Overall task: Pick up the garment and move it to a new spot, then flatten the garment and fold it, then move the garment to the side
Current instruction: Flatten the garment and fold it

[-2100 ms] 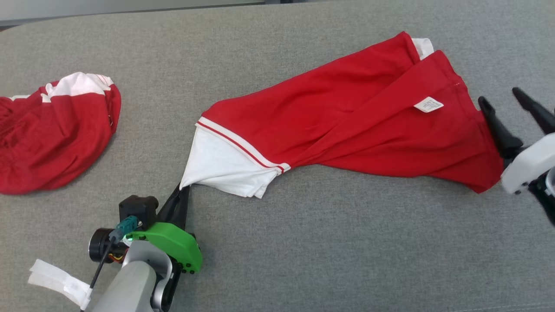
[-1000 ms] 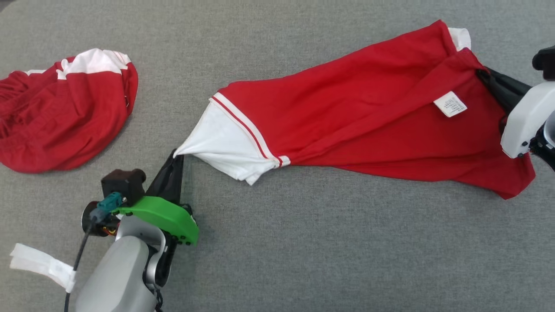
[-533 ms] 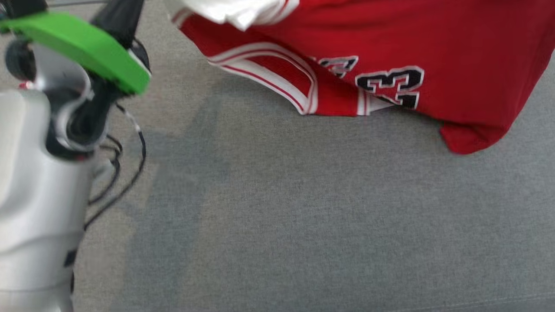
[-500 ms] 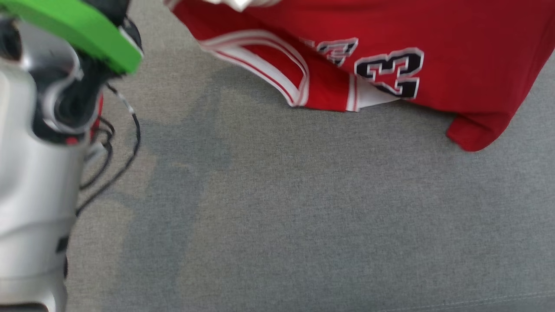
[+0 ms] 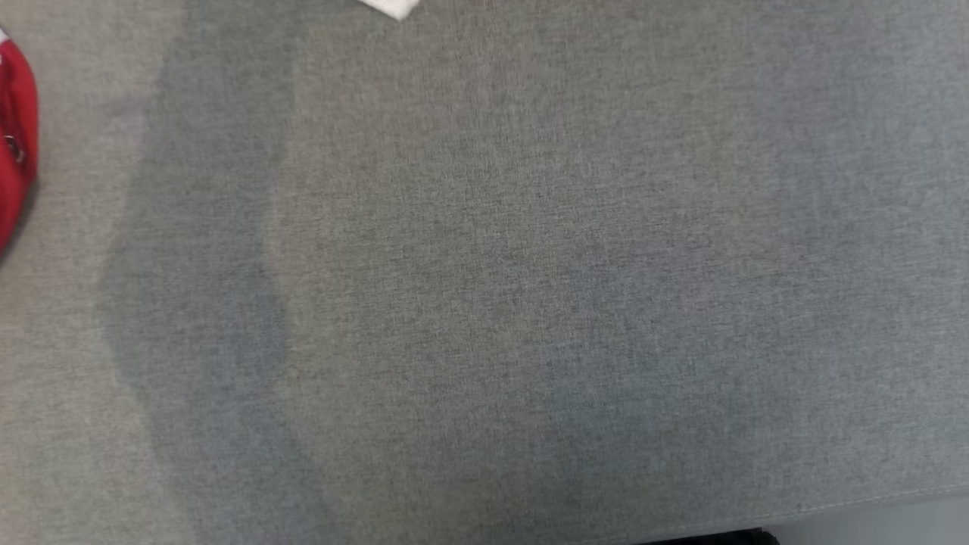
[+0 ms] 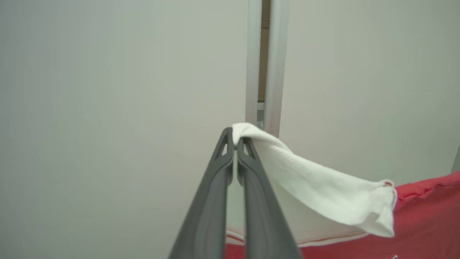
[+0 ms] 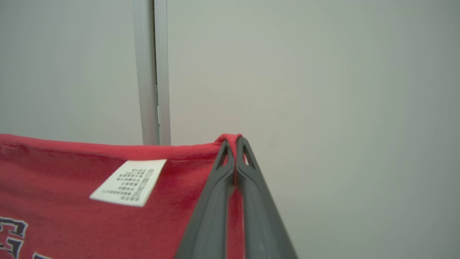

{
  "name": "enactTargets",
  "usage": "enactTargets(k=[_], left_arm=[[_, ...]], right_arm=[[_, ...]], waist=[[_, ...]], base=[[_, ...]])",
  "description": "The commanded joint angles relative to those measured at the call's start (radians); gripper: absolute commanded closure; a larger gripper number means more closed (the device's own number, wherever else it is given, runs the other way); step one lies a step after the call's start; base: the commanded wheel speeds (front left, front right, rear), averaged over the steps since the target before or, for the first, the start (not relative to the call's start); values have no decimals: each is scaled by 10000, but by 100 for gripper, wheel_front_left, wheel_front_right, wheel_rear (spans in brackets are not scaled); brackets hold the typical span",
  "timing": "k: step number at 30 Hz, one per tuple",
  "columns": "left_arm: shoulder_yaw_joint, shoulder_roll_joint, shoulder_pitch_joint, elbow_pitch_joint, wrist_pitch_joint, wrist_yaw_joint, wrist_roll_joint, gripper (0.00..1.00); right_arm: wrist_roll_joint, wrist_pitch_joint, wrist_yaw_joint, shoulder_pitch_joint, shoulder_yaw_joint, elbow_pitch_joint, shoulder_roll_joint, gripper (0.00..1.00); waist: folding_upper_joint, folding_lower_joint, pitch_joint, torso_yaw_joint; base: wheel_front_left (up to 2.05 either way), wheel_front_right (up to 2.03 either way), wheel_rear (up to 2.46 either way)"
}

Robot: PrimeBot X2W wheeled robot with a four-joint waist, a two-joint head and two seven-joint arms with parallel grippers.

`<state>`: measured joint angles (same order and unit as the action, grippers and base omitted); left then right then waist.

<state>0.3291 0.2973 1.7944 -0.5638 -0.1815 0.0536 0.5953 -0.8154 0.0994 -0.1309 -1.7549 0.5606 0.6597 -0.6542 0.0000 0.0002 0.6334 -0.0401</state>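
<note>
Red jersey (image 7: 54, 223) hanging between grippers: left gripper (image 6: 235, 140) clamping white sleeve (image 6: 323, 194), right gripper (image 7: 234, 143) clamping red edge (image 7: 187, 148); long axis running gripper-to-gripper.

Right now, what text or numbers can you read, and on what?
White label on the red garment: rows of tiny print, too small to read.
Black, white-edged characters printed on the garment: cut off at the frame edge, unreadable.
Nothing legible to quote.
</note>
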Motion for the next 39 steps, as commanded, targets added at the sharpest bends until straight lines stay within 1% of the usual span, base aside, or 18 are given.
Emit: enactTargets(k=[1, 5, 8, 10, 15, 17, 19, 24, 26, 29, 32, 36, 39], left_arm=[[65, -79, 544, -253, 616, 125, -281, 100], [161, -130, 1374, -774, 2525, 339, -779, 100], [234, -152, 1314, -1074, 3509, 544, -708, 100], [376, -127, 941, -1176, 3910, 647, -638, 100], [805, -21, -464, -1054, 4292, 756, -133, 100], [1072, 22, -1220, -789, 4362, 766, 204, 100], [1206, 217, -2015, -422, 4410, 769, 598, 100], [1298, 701, -4389, 940, 4468, 767, 1381, 100], [1162, 940, -5509, 1617, 4474, 766, 1588, 100], [952, 1220, -7418, 2522, 4476, 765, 1872, 100], [695, 1471, -9633, 3272, 4478, 573, 2061, 100], [475, 1455, -12171, 3917, 4481, 225, 2442, 100], [465, 1301, -13635, 4094, 4482, 41, 2560, 100]], right_arm=[[257, 404, 2, -386, -21, 299, 181, 100], [891, 1212, 2, -1005, 149, 1058, 461, 100], [1113, 1449, 2, -931, 430, 1403, 522, 100], [1078, 1531, 2, -634, 580, 1595, 548, 100], [911, 1655, 2, 256, 910, 1797, 586, 100], [794, 1672, 2, 712, 914, 1767, 583, 100], [811, 1676, 2, 1130, 699, 1531, 496, 100], [1039, 1662, 2, 2932, -400, 433, 378, 100], [1203, 1663, 4, 3896, -1012, -152, 316, 100], [1426, 1657, 4, 5693, -1774, -942, 396, 100], [1571, 1659, 4, 7609, -2441, -1574, 615, 100], [1918, 1658, 9, 9720, -3045, -1938, 956, 100], [2101, 1658, 10, 10785, -3395, -2007, 1229, 100]], waist=[[0, -2, 1518, -379], [0, -2, 1857, -244], [0, -2, 1999, 0], [0, -2, 2029, 214], [0, -2, 1816, 680], [0, -2, 1636, 793], [0, -2, 1402, 856], [0, -2, 411, 882], [0, -2, -111, 842], [0, -2, -874, 747], [0, -2, -1698, 588], [0, -2, -2438, 439], [0, -2, -2876, 387]], base=[[0, 0, 0], [0, 0, 0], [0, 0, 0], [0, 0, 0], [0, 0, 0], [0, 0, 0], [0, 0, 0], [0, 0, 0], [0, 0, 0], [0, 0, 0], [0, 0, 0], [0, 0, 0], [0, 0, 0]])
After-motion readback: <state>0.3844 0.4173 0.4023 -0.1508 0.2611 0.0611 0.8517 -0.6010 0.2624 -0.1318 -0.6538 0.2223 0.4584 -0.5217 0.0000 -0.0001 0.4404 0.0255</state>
